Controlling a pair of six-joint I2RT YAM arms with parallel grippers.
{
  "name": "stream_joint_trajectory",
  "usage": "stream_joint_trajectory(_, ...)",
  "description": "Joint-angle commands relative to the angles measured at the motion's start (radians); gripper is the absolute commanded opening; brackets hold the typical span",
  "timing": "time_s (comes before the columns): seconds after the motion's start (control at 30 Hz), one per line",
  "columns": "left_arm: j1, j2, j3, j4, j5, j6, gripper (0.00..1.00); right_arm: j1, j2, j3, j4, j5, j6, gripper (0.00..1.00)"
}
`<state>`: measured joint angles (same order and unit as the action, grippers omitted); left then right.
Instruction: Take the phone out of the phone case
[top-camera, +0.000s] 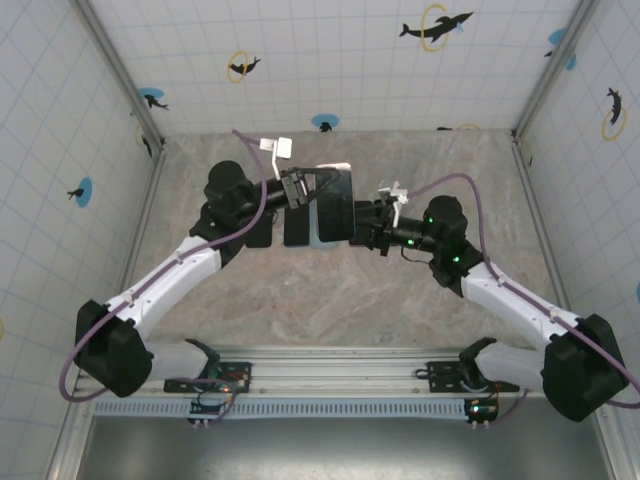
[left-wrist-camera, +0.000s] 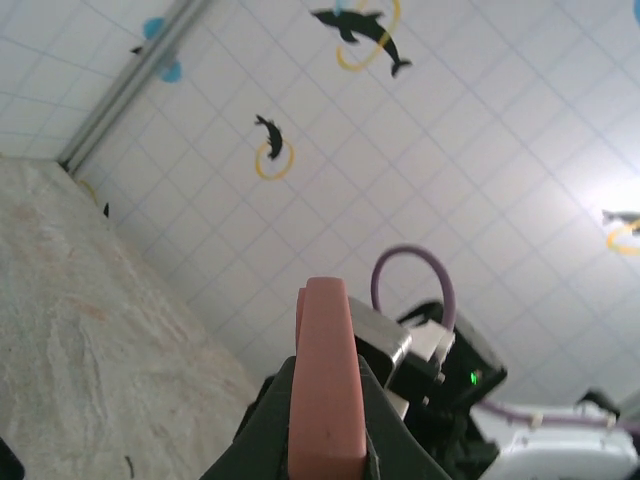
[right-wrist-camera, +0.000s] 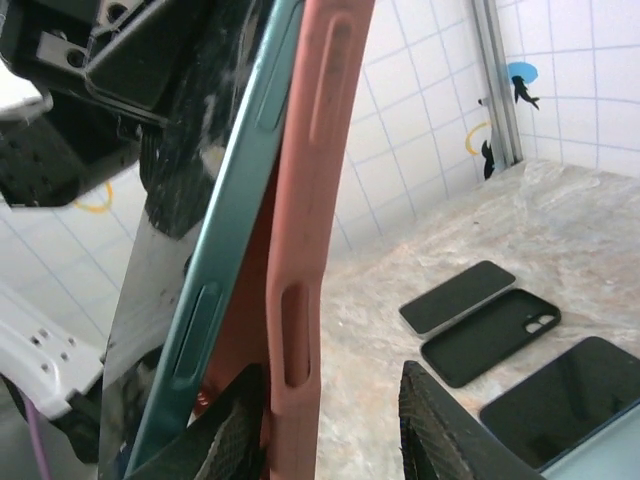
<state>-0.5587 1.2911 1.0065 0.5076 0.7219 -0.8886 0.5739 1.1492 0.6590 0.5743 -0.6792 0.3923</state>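
Pink and edge-on at the bottom centre of the left wrist view, the phone case (left-wrist-camera: 325, 400) stands clamped in the left gripper (left-wrist-camera: 327, 448), whose jaws are closed on it from both sides. In the right wrist view the same case runs from top centre to the bottom, with the teal-edged phone (right-wrist-camera: 230, 250) lying against its left side and splaying away from it toward the bottom. The right gripper (right-wrist-camera: 335, 440) is parted at the bottom of the frame: one fingertip (right-wrist-camera: 225, 445) sits by the foot of the case and the other stands clear to the right, so it grips nothing. Two spare handsets (right-wrist-camera: 490, 337) and an empty black case lie on the table (right-wrist-camera: 400, 380) at lower right. From the top view, both grippers meet at mid-frame with the phone held up between them. To do this step well, I judge the right jaws should close on the teal edge alone, not on the pink wall, and then pull away while the left holds firm.
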Motion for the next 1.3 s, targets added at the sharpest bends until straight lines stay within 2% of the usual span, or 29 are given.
stream_joint_trajectory(0.0,-0.007,-0.013,-0.034,0.128,-0.221,-0.191,0.00,0.012,-0.034,-0.049,0.305,0.033,0.277,0.41)
stream_joint_trajectory(0.13,-0.007,-0.056,-0.166,0.228,-0.378,-0.362,0.00,0.014,-0.027,-0.112,0.487,0.106,0.463,0.46)
stream_joint_trajectory(0.27,-0.015,-0.053,-0.174,0.224,-0.411,-0.443,0.00,0.024,-0.023,-0.129,0.550,0.189,0.595,0.46)
stream_joint_trajectory(0.37,-0.033,-0.049,-0.148,0.161,-0.437,-0.435,0.00,0.043,-0.019,-0.117,0.521,0.230,0.653,0.44)
stream_joint_trajectory(0.47,-0.050,-0.061,-0.187,0.173,-0.495,-0.486,0.00,0.061,-0.004,-0.085,0.428,0.250,0.697,0.41)
stream_joint_trajectory(0.63,-0.075,-0.076,-0.218,0.166,-0.571,-0.492,0.00,0.091,0.027,-0.073,0.394,0.318,0.802,0.40)
stream_joint_trajectory(0.73,-0.081,-0.061,-0.217,0.159,-0.572,-0.510,0.00,0.101,0.042,-0.055,0.339,0.365,0.866,0.39)
stream_joint_trajectory(0.83,-0.083,-0.049,-0.228,0.148,-0.578,-0.549,0.00,0.108,0.062,-0.050,0.378,0.382,0.969,0.33)
stream_joint_trajectory(1.13,-0.081,0.021,-0.218,0.138,-0.527,-0.592,0.00,0.116,0.071,-0.035,0.397,0.377,1.031,0.27)
stream_joint_trajectory(1.27,-0.081,0.029,-0.223,0.134,-0.538,-0.589,0.00,0.110,0.063,-0.053,0.394,0.385,1.038,0.15)
